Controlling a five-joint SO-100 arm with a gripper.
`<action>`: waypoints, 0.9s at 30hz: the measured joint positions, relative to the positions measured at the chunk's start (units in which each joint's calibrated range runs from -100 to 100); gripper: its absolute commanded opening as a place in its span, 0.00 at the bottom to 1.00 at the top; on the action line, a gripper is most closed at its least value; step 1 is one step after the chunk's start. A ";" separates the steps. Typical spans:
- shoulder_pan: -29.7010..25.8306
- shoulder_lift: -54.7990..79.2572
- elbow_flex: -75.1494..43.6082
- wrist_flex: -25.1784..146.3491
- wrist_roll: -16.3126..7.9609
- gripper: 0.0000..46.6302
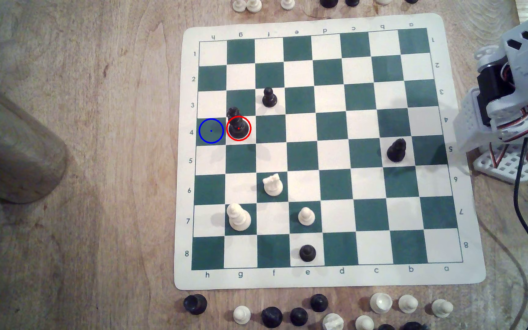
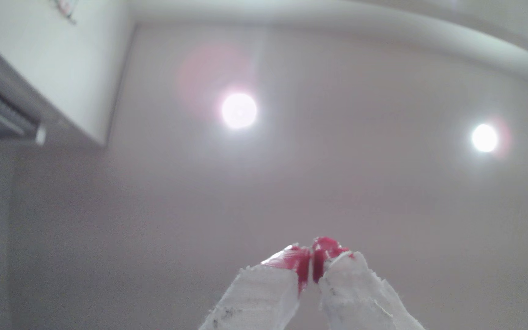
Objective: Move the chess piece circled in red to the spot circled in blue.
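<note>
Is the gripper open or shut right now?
Shut. In the wrist view the gripper has its red-tipped fingers pressed together with only a thin seam between them, nothing held, pointing up at the ceiling lights.

Spare pieces [image 1: 380, 303] cropped at exterior view's edges; arm [image 1: 516, 95] cut off right.

My arm [image 1: 510, 95] sits folded at the exterior view's right edge, white links stacked over one another, dark servo blocks and red-and-black wires showing between them; a black cable trails down from it; in the wrist view my gripper [image 2: 312, 269] points upward, its two white fingers [image 2: 256, 298] tipped with red pads, pressed together with barely a slit between them; nothing is held between them.
</note>
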 measured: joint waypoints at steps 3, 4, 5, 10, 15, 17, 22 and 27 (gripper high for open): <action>1.03 0.00 0.00 1.20 0.00 0.00; 1.70 0.00 0.00 3.90 0.00 0.00; 2.14 0.00 0.00 8.29 0.00 0.00; 4.87 -0.08 -5.51 38.33 0.00 0.00; 8.78 0.00 -16.00 77.21 0.00 0.00; 9.88 0.00 -18.53 87.17 -0.05 0.00; 11.95 1.68 -26.39 114.34 -0.05 0.02; 11.43 11.65 -30.73 128.61 -0.54 0.04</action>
